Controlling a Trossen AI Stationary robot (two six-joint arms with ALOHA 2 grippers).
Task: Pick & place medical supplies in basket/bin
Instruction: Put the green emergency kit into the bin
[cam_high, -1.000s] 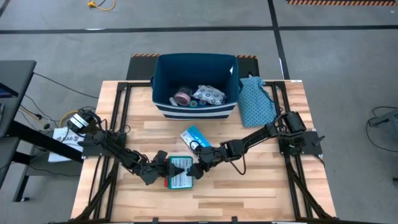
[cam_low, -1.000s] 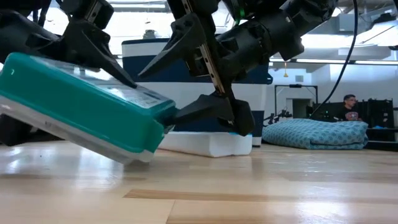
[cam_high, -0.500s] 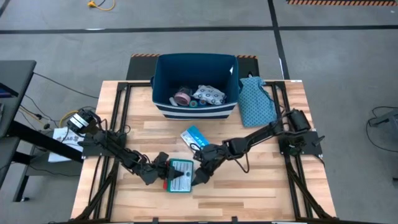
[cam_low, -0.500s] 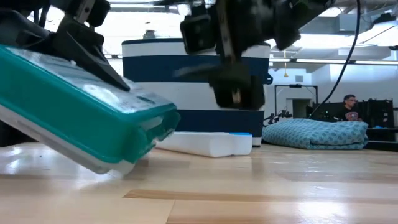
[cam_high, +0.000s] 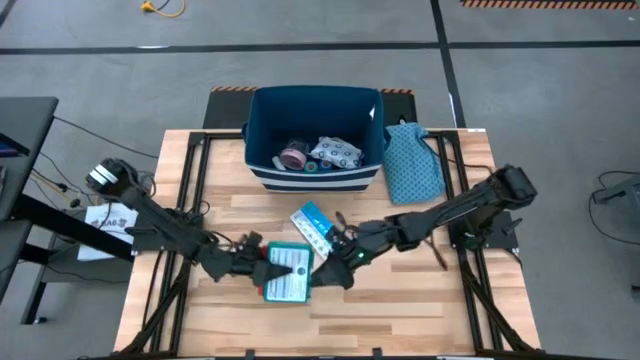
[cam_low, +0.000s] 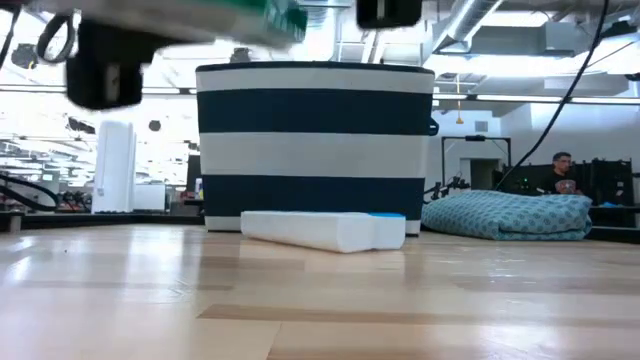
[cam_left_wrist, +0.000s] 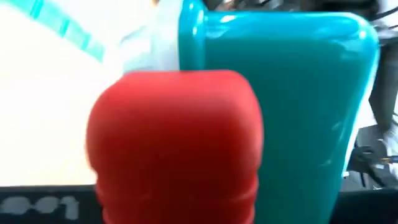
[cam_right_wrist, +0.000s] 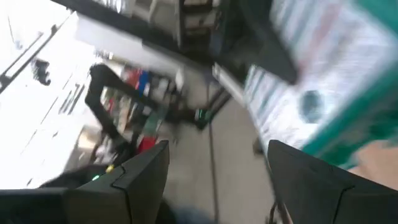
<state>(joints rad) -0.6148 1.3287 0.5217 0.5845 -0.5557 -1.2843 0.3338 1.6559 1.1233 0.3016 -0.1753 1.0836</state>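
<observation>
A teal flat box (cam_high: 288, 272) with a white label hangs above the table's near middle, at the low view's top edge (cam_low: 230, 12). My left gripper (cam_high: 258, 263) is shut on its left end. My right gripper (cam_high: 335, 268) stands open at the box's right side (cam_right_wrist: 317, 74); whether it touches the box cannot be told. A light-blue and white packet (cam_high: 313, 222) lies flat on the table behind them. The navy striped bin (cam_high: 315, 178) stands at the far middle, holding a pink roll (cam_high: 294, 155), a ring-patterned pouch (cam_high: 335, 151) and a small green roll (cam_high: 312, 167). My left gripper holds the teal box by its left end (cam_high: 268, 270), coming roughly level from the table's left. A red part (cam_left_wrist: 174, 143) at that end fills the wrist view and hides the fingers. The box is lifted clear of the table, label side up.
A teal dotted cloth (cam_high: 412, 160) lies right of the bin, at the far right. Black frame rails run along both table sides. A person (cam_low: 562, 170) sits in the room far behind. Bare wood lies along the near edge (cam_high: 330, 330).
Both grippers have risen. The teal box, which was tilted with its low end near the table, has been lifted clear by my left gripper and now hangs high above the packet's level. My right gripper has come up beside it, still open.
</observation>
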